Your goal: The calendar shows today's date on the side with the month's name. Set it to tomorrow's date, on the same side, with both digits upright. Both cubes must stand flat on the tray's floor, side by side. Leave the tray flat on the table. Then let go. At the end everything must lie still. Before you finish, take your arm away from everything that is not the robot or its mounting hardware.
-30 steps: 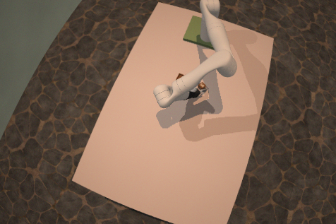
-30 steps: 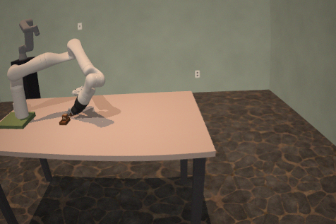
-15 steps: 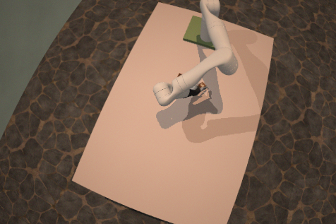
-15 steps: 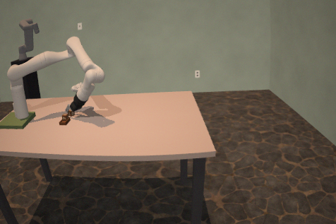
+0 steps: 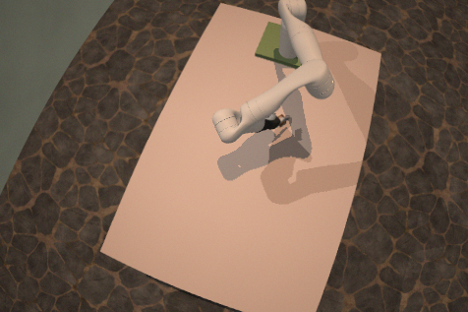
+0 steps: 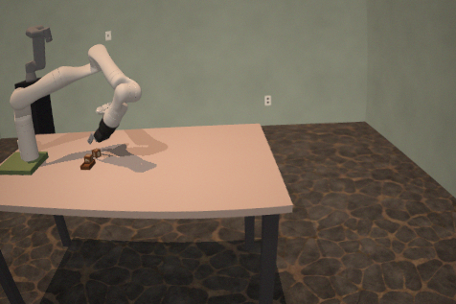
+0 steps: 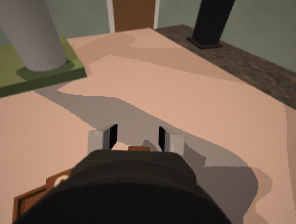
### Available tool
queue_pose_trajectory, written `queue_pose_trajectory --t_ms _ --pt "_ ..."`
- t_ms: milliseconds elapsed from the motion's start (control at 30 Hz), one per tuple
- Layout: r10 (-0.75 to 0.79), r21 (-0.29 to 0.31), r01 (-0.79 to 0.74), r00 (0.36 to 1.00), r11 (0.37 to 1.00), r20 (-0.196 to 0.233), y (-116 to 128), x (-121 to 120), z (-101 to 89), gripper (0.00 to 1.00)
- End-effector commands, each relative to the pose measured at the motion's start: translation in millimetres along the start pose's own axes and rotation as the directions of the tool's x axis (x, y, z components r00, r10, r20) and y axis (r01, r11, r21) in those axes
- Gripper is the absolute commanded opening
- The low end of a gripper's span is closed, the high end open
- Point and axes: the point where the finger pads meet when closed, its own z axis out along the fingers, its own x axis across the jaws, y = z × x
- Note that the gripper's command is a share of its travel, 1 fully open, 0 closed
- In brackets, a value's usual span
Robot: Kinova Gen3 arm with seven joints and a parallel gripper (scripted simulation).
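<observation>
My gripper point(image 7: 138, 134) is open and empty, with its fingers spread wide. In the wrist view only the top edge of a brown cube point(image 7: 138, 148) shows just below and between the fingertips; its digit is hidden by the wrist. The brown tray point(image 7: 31, 199) with a cube showing part of a white digit point(image 7: 62, 179) lies at the lower left, mostly hidden. In the exterior view the gripper point(image 6: 91, 139) hangs a little above a loose cube point(image 6: 96, 152) that stands on the table next to the tray point(image 6: 87, 164). In the top view the gripper point(image 5: 282, 121) sits under the forearm.
The arm's green base plate point(image 5: 277, 45) is at the table's far end; it also shows in the wrist view point(image 7: 37, 70). A dark stand point(image 6: 40, 109) is behind the base. A black post point(image 7: 212, 22) stands beyond the table edge.
</observation>
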Motion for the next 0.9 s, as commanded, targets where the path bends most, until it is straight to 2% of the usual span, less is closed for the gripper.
queue_pose_trajectory --t_ms 0,233,367,433,700,867 --pt "-0.004 -0.004 0.004 1.0 1.0 -0.003 -3.1 1.4 -4.0 1.0" --pt "-0.004 -0.006 0.004 1.0 1.0 -0.003 -4.1 1.4 -5.0 1.0" --pt "-0.004 -0.043 0.004 1.0 0.999 -0.002 -4.3 1.9 -4.4 1.0" --pt "-0.004 -0.043 0.004 1.0 0.999 -0.002 -4.3 1.9 -4.4 1.0" --pt "-0.004 -0.21 0.004 1.0 0.978 -0.001 -6.0 2.1 -4.0 1.0" --pt "-0.004 -0.261 0.003 1.0 0.965 -0.003 -7.1 1.4 -4.6 1.0"
